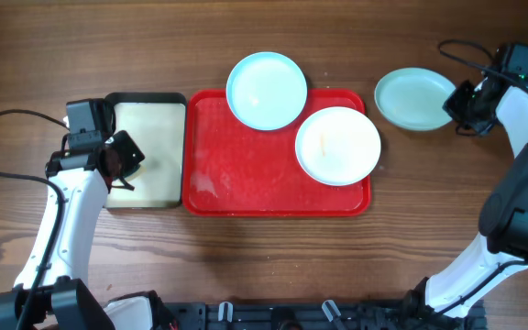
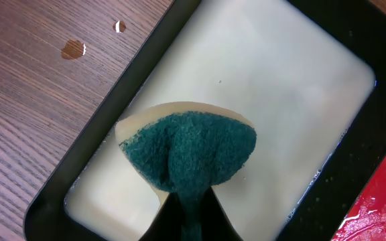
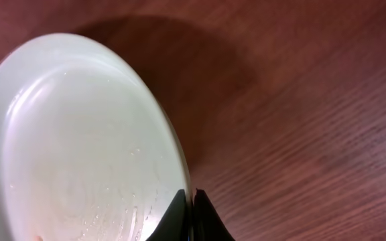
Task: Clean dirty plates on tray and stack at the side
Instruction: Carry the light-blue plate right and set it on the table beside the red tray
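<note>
The red tray [image 1: 246, 188] lies mid-table. A pale aqua plate [image 1: 266, 90] rests over its far rim, and a white plate [image 1: 337, 145] with a faint orange smear sits in its right end. Another pale aqua plate [image 1: 412, 98] is held above the table right of the tray, with my right gripper [image 1: 455, 105] shut on its right rim. In the right wrist view the fingers pinch that wet plate [image 3: 72, 147] at its edge, right gripper [image 3: 191, 195]. My left gripper [image 2: 191, 204] is shut on a green and yellow sponge [image 2: 189, 150], held over the black-rimmed tray [image 2: 99, 140].
The black-rimmed tray [image 1: 145, 99] with cream liquid stands against the red tray's left side. Small droplets [image 2: 74, 48] lie on the wood beside it. Water spots speckle the red tray's floor. Cables trail from both arms at the table's left and right edges.
</note>
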Controlling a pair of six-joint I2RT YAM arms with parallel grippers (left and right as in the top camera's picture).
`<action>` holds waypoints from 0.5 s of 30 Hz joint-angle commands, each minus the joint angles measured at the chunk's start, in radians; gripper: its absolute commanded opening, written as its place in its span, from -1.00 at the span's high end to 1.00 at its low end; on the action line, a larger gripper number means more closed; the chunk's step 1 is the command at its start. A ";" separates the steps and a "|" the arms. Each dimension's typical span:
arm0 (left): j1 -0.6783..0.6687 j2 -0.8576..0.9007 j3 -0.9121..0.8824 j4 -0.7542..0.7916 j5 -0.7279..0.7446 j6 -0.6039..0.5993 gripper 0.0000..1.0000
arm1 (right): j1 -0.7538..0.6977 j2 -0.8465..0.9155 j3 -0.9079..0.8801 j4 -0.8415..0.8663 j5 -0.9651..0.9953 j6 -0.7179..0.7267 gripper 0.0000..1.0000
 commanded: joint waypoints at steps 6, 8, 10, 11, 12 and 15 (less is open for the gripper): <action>0.006 -0.019 -0.006 0.004 0.008 0.011 0.92 | 0.025 -0.016 -0.010 -0.031 0.030 -0.021 0.91; 0.006 -0.019 -0.006 0.004 0.008 0.011 0.92 | 0.027 -0.016 -0.010 -0.036 0.030 -0.021 0.91; 0.006 -0.019 -0.005 0.004 0.008 0.012 0.92 | 0.027 -0.016 -0.010 -0.042 0.030 -0.021 0.90; 0.006 -0.019 -0.006 0.004 0.008 0.011 0.92 | 0.027 -0.016 -0.010 -0.045 0.030 -0.021 0.88; 0.006 -0.019 -0.006 0.004 0.008 0.011 0.92 | 0.027 -0.016 -0.010 -0.049 0.030 -0.021 0.84; 0.006 -0.019 -0.005 0.004 0.008 0.011 0.92 | 0.027 -0.016 -0.010 -0.057 0.029 -0.021 0.74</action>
